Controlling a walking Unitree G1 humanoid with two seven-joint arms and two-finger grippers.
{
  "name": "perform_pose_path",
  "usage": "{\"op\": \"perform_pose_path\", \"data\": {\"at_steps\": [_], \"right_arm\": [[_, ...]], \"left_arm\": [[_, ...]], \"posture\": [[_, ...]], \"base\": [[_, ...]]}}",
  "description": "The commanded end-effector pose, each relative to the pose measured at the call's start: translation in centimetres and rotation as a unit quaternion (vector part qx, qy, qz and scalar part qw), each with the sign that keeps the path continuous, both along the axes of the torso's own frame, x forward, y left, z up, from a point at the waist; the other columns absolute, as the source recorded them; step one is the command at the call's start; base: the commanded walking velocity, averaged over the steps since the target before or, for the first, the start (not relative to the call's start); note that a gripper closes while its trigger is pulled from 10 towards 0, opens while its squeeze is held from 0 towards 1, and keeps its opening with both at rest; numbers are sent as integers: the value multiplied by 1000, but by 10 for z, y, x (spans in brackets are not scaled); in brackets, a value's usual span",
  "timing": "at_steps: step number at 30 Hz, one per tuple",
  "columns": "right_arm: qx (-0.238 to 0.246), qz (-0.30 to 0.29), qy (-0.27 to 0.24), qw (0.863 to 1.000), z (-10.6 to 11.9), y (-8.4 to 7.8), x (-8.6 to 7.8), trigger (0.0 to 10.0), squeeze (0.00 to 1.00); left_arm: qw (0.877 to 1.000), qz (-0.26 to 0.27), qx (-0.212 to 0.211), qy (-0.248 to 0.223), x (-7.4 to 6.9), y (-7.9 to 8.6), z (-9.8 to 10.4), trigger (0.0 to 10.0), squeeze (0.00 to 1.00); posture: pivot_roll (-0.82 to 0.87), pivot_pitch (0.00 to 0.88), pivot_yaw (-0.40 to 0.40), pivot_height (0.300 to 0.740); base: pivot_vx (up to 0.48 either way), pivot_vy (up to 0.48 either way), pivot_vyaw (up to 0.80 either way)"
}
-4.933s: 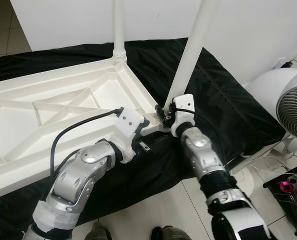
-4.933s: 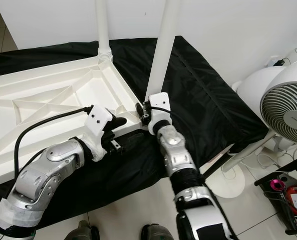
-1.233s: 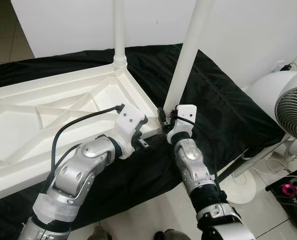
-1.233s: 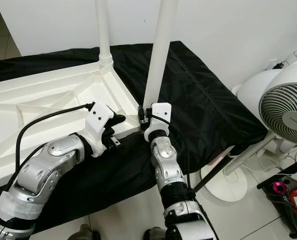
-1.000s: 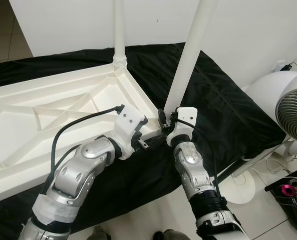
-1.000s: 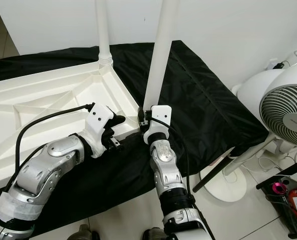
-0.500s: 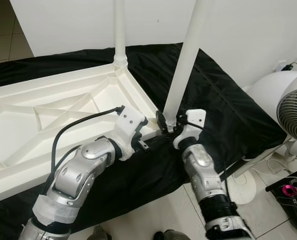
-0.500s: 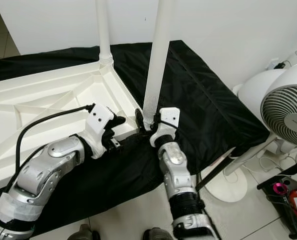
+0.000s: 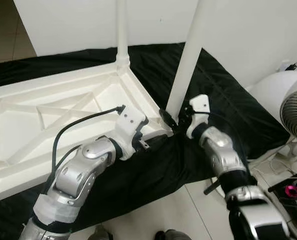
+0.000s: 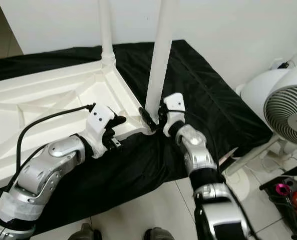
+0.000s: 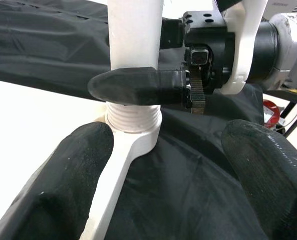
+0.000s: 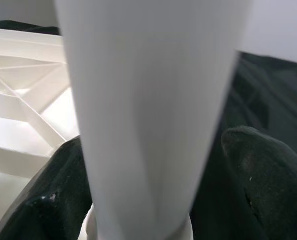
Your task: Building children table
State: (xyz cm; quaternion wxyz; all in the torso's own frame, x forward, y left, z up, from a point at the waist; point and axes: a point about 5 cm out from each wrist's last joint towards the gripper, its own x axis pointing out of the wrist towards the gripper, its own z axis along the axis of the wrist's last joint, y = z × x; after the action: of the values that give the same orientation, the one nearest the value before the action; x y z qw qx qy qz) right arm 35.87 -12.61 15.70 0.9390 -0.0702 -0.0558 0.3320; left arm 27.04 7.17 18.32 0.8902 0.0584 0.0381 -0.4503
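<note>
Between my right gripper (image 10: 155, 121) fingers, the white table leg (image 10: 159, 60) is standing at the upturned tabletop (image 9: 48, 115) corner socket; my left gripper (image 11: 163, 170) is waiting open just beside. If I'm twisting off-axis, the thread risks crossing and the leg leaning.

No readable text showing anywhere; fan (image 10: 288, 112) hub badge at frame right is reading too small.

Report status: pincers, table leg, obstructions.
Right pincer open around near leg at its base. Left pincer open at tabletop corner. Nothing blocking.
</note>
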Motion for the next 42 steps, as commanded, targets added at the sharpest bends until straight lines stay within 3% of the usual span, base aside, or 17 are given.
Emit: {"op": "perform_pose_path", "data": {"at_steps": [1, 6, 7, 8, 9, 10, 11, 12, 13, 19, 20, 21, 27, 32, 35, 42], "right_arm": [[-13, 15, 12, 1000, -7, 2, -1, 10000, 0], [-45, 45, 20, 998, -8, 3, 3, 10000, 0], [-50, 53, 22, 997, -9, 2, 4, 8549, 0], [-50, 53, 22, 997, -9, 2, 4, 8549, 0], [-55, 53, 25, 997, -10, 1, 5, 4157, 0], [-55, 53, 25, 997, -10, 1, 5, 4157, 0], [-56, 55, 29, 997, -11, -1, 5, 2824, 0], [-56, 55, 29, 997, -11, -1, 5, 2824, 0], [-58, 53, 36, 996, -13, -4, 6, 0, 0], [-47, 47, 67, 996, -27, -14, 3, 0, 0], [-44, 41, 71, 996, -30, -15, 2, 4196, 0], [-41, 38, 74, 996, -33, -15, 1, 10000, 0], [-15, 20, 82, 996, -38, -14, -1, 10000, 0], [16, -18, 84, 996, -43, -8, -3, 10000, 0], [29, -69, 86, 993, -49, -1, -5, 10000, 0], [44, -97, 84, 991, -50, 5, -7, 10000, 0]], "left_arm": [[1000, -11, 1, 1, -2, -3, 1, 10000, 0], [1000, -9, 0, -1, -2, -4, 2, 10000, 0], [1000, -9, 0, -1, -2, -4, 2, 10000, 0], [1000, -9, 0, -1, -2, -4, 2, 10000, 0], [1000, -9, 0, -1, -1, -4, 2, 10000, 0], [1000, -9, 0, -1, -1, -4, 2, 10000, 0], [1000, -8, -1, -2, -1, -4, 2, 10000, 0], [1000, -8, -1, -2, -1, -4, 2, 10000, 0], [1000, -7, -1, -2, -1, -4, 2, 10000, 0], [1000, -5, -2, -3, -2, -4, 3, 10000, 0], [1000, -4, -2, -3, -2, -3, 3, 10000, 0], [1000, -4, -2, -3, -2, -3, 3, 10000, 0], [1000, -6, -2, -2, -2, -4, 3, 10000, 0], [1000, -9, -3, -1, -2, -5, 3, 10000, 0], [1000, -12, -4, 3, -4, -6, 2, 10000, 0], [1000, -11, -4, 5, -5, -6, 1, 10000, 0]], "posture": [[-58, 56, -19, 740], [-51, 52, -23, 740], [-51, 52, -23, 740], [-51, 52, -23, 740], [-46, 52, -26, 740], [-46, 52, -26, 740], [-44, 51, -27, 740], [-44, 51, -27, 740], [-42, 50, -28, 740], [-43, 51, -27, 740], [-44, 51, -26, 740], [-47, 54, -24, 740], [-52, 57, -22, 740], [-61, 65, -20, 740], [-64, 80, -24, 740], [-64, 87, -31, 740]], "base": [[0, 0, 0], [0, 0, 0], [0, 0, 0], [0, 0, 0], [0, 0, 0], [0, 0, 0], [0, 0, 0], [0, 0, 0], [0, 0, 0], [0, 0, 0], [0, 0, 0], [0, 0, 0], [0, 0, 0], [0, 0, 0], [0, 0, 0], [0, 0, 0]]}}
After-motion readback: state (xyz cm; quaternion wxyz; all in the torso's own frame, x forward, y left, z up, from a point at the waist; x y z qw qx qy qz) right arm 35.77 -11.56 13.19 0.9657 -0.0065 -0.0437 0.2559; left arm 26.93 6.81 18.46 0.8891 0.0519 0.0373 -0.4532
